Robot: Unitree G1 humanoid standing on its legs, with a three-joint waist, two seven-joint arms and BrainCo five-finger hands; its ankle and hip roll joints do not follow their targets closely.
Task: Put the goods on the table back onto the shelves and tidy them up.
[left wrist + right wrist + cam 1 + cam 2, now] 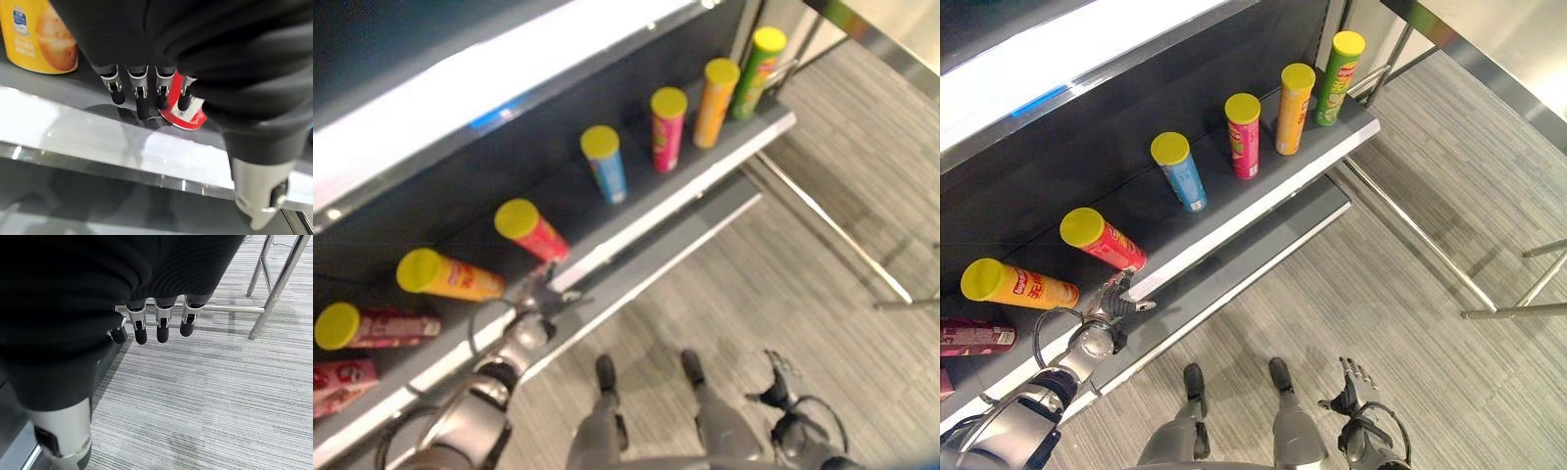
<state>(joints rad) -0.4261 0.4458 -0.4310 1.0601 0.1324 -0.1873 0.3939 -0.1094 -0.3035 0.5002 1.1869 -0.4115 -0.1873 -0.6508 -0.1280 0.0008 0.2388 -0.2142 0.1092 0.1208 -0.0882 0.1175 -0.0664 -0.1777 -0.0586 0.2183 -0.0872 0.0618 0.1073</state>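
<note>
Several tall cans with yellow lids stand in a row on the dark shelf [1263, 196]: green [1340, 76], orange [1295, 108], pink [1243, 134], blue [1178, 168], red [1102, 240] and another orange one [1018, 284]. My left hand [1114, 299] is open at the shelf's front edge, just in front of the red can's base. In the left wrist view its fingers [142, 98] point down at the shelf, with the red can [188, 110] right behind them, and it holds nothing. My right hand [1353, 384] hangs open, low over the floor.
A maroon can [974, 336] stands near the shelf's far left. A lower shelf board [1234, 279] juts out beneath the edge. Metal frame legs [1518, 294] stand on the striped floor to the right, with the same legs [274, 289] beyond my right hand.
</note>
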